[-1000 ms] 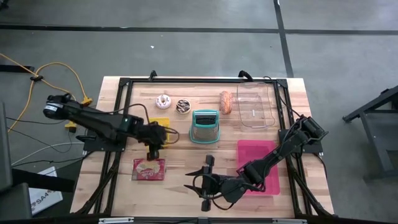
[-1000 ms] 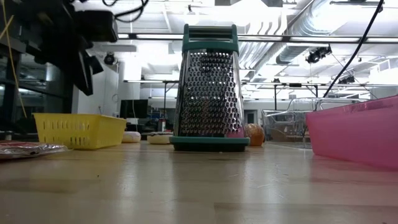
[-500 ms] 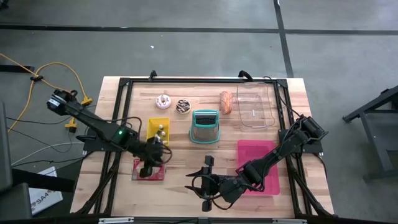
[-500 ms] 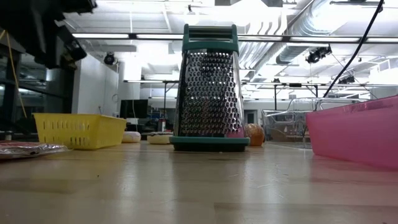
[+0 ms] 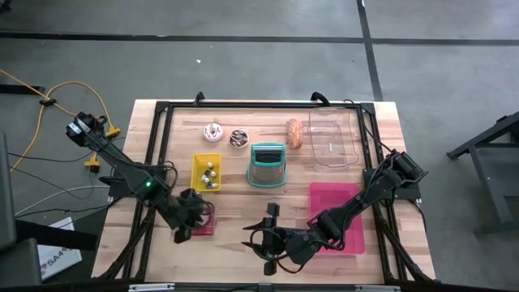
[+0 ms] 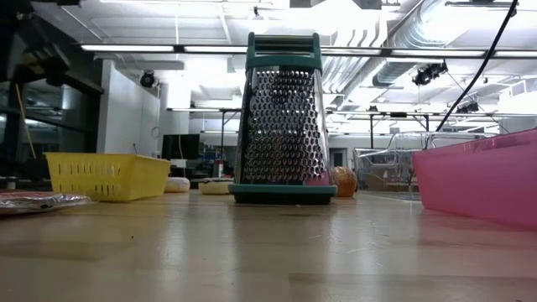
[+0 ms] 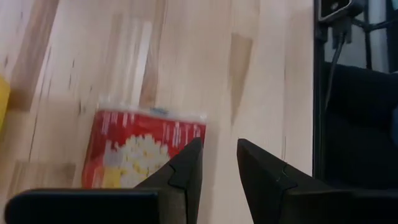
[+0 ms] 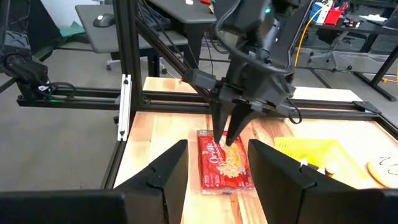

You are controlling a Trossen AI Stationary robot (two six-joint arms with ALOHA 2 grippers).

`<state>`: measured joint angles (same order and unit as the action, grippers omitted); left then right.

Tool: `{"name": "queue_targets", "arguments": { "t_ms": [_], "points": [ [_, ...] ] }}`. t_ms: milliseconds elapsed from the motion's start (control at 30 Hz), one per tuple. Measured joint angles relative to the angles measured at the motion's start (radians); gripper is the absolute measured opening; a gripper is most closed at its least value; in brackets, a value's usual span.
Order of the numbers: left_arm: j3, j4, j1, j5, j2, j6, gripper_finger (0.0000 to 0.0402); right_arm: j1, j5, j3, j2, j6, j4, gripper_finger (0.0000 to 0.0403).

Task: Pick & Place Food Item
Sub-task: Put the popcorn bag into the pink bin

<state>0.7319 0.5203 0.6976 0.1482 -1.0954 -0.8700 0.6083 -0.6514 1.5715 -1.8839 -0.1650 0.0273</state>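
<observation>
Left gripper poised over the popcorn packet

From above, we saw the left gripper (image 5: pixel 185 233) over the popcorn packet (image 5: pixel 203 224), near the yellow basket (image 5: pixel 206 172). Wrist views showed both the left and right gripper (image 8: pixel 214 171) slightly spread, empty.

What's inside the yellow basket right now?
The high view shows a few small pale round items lying inside the yellow basket, too small to identify. In the low view its slotted wall hides the contents. The left gripper hovers over the popcorn packet, near the basket.
</observation>
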Motion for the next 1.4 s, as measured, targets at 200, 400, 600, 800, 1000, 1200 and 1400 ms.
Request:
{"name": "queue_targets", "arguments": {
  "t_ms": [200,400,600,800,1000,1200,1400],
  "points": [
    [0.0,0.145,0.053,-0.001,0.0,-0.161,0.0097,0.0,0.0,0.0,0.0,0.0,0.0,0.0156],
    [0.0,0.297,0.097,-0.053,0.0,-0.254,0.0097,0.0,0.006,0.0,0.0,0.0,0.0,0.0156],
    [0.0,0.321,0.135,-0.062,0.0,-0.257,0.0097,0.0,0.007,0.0,0.0,-0.007,0.0,0.0156],
    [0.0,0.331,0.169,-0.072,0.0,-0.275,0.0097,-0.002,0.031,0.0,0.0,-0.052,0.02,0.0156],
    [-0.002,0.345,0.212,-0.073,-0.004,-0.301,0.0097,-0.002,0.034,0.0,0.0,-0.053,0.035,0.0156],
    [-0.002,0.344,0.255,-0.066,-0.047,-0.346,0.0097,-0.03,0.07,0.0,0.0,-0.198,0.132,0.0156],
    [-0.002,0.346,0.293,-0.066,-0.124,-0.367,0.0097,-0.078,0.189,0.0,-0.039,-0.393,0.155,0.0156]
  ]
}}
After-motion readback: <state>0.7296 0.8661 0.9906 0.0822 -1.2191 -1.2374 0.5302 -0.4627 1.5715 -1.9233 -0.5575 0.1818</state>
